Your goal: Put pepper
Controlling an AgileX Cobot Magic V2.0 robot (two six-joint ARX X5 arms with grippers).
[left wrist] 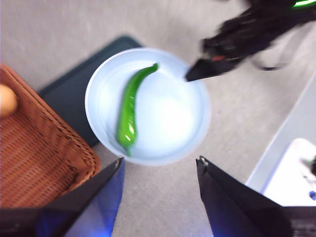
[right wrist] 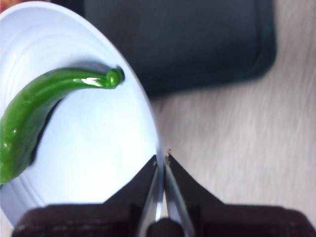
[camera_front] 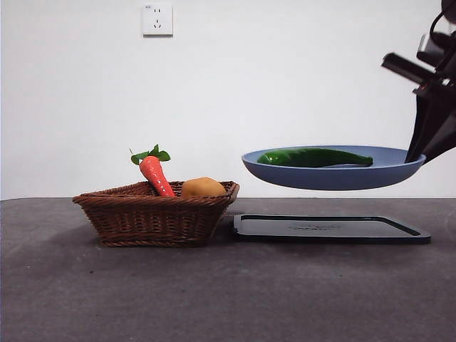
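The glossy green pepper [camera_front: 315, 157] lies inside a blue plate [camera_front: 335, 178] that hangs in the air above a dark tray [camera_front: 328, 228]. My right gripper [camera_front: 417, 153] is shut on the plate's right rim and holds it level; in the right wrist view the gripper [right wrist: 162, 159] pinches the plate's edge [right wrist: 98, 163], with the pepper [right wrist: 34, 108] beside it. High above, my left gripper [left wrist: 160, 165] stands open with nothing between its fingers, looking down on the plate [left wrist: 192, 123] and the pepper [left wrist: 129, 111].
A brown wicker basket [camera_front: 153, 214] sits left of the tray, holding a red-orange carrot [camera_front: 155, 174] with green leaves and an orange-yellow round fruit [camera_front: 203, 188]. The grey table runs forward to the near edge. A white wall with a socket [camera_front: 157, 19] stands behind.
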